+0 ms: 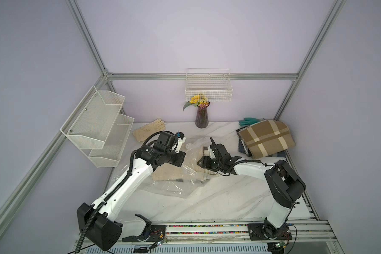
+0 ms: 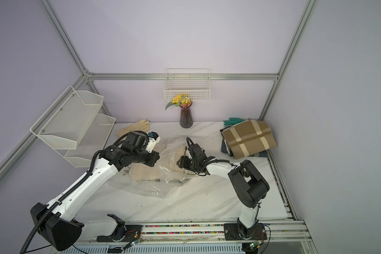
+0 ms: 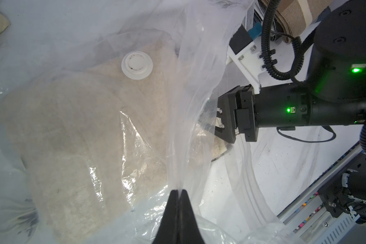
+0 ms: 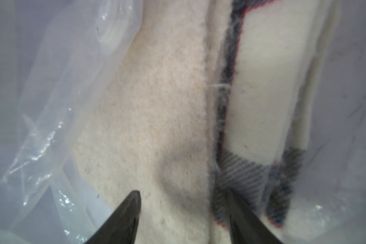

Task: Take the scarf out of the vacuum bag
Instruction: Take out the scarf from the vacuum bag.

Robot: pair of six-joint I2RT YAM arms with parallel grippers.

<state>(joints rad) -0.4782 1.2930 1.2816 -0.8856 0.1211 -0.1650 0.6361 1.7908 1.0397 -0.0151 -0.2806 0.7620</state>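
Observation:
The vacuum bag lies crumpled on the white marble table, its round white valve cap facing up. Inside it sits the scarf, cream fleece with a grey plaid end and red edging. My left gripper is shut on a pulled-up fold of the bag's clear film. My right gripper is open and reaches into the bag's mouth. Its two fingers stand apart on either side of a thick fold of the scarf.
At the back stand a dark vase of flowers, a cream glove, a green glove and a folded brown plaid blanket. A wire basket hangs on the back wall, and mesh shelves on the left wall.

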